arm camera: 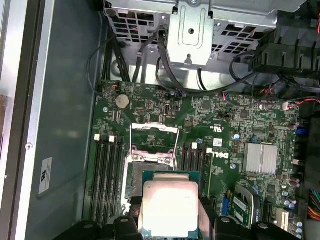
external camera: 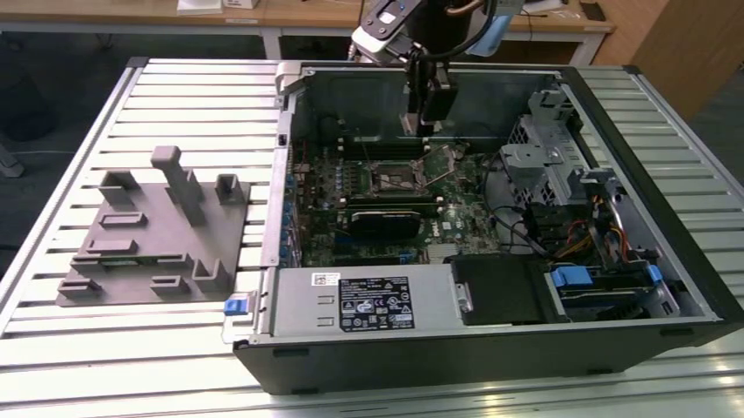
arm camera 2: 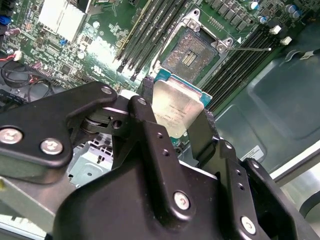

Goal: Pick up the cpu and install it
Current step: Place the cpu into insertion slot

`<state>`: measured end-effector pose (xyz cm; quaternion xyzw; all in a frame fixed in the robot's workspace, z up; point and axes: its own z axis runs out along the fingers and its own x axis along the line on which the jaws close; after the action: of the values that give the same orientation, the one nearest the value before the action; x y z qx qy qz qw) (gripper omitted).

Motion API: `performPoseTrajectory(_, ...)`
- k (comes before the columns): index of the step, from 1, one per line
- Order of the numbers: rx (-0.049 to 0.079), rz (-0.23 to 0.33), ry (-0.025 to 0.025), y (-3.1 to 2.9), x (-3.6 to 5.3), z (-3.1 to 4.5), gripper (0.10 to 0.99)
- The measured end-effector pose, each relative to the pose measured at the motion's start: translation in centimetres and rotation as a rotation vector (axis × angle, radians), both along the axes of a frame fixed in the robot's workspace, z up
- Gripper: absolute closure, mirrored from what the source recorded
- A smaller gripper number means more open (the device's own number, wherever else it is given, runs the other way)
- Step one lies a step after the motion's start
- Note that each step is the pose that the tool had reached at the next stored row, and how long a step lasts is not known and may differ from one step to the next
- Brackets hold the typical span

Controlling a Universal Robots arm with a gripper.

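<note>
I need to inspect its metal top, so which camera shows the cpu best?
The first wrist view: the cpu faces that camera squarely. The second wrist view shows it tilted, clamped in the gripper. In the exterior view it is too small to tell.

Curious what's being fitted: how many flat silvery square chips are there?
1. The flat silvery square chip is gripped in the black claw above the green circuit board, near its open socket. Others could be hidden in the dark computer case.
</note>
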<state>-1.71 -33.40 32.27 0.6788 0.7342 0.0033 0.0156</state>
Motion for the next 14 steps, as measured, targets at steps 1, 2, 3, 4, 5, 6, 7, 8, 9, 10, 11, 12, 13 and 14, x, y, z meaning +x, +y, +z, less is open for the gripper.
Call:
performPoseTrajectory(1, 0.000, 0.000, 0.0000, 0.00, 0.00, -0.05, 0.557)
performPoseTrajectory(2, 0.000, 0.000, 0.0000, 0.00, 0.00, -0.10, 0.557)
performPoseTrajectory(3, 0.000, 0.000, 0.0000, 0.00, 0.00, -0.16, 0.557)
performPoseTrajectory(4, 0.000, 0.000, 0.0000, 0.00, 0.00, -0.21, 0.557)
performPoseTrajectory(5, 0.000, 0.000, 0.0000, 0.00, 0.00, -0.28, 0.557)
performPoseTrajectory(6, 0.000, 0.000, 0.0000, 0.00, -0.01, -0.36, 0.557)
performPoseTrajectory(7, -0.001, -0.001, 0.0001, 0.00, -0.05, -0.47, 0.557)
performPoseTrajectory(8, -0.002, -0.002, 0.0000, 0.00, -0.10, -0.58, 0.557)
performPoseTrajectory(9, -0.002, -0.004, 0.0001, 0.00, -0.11, -0.68, 0.557)
performPoseTrajectory(10, -0.002, -0.004, 0.0005, 0.01, -0.11, -0.79, 0.557)
performPoseTrajectory(11, -0.002, -0.005, 0.0012, 0.01, -0.12, -0.94, 0.557)
performPoseTrajectory(12, -0.002, -0.005, 0.0017, 0.01, -0.13, -1.10, 0.557)
performPoseTrajectory(13, -0.002, -0.005, 0.0021, 0.01, -0.14, -1.27, 0.557)
performPoseTrajectory(14, -0.002, -0.005, 0.0025, 0.01, -0.14, -1.44, 0.557)
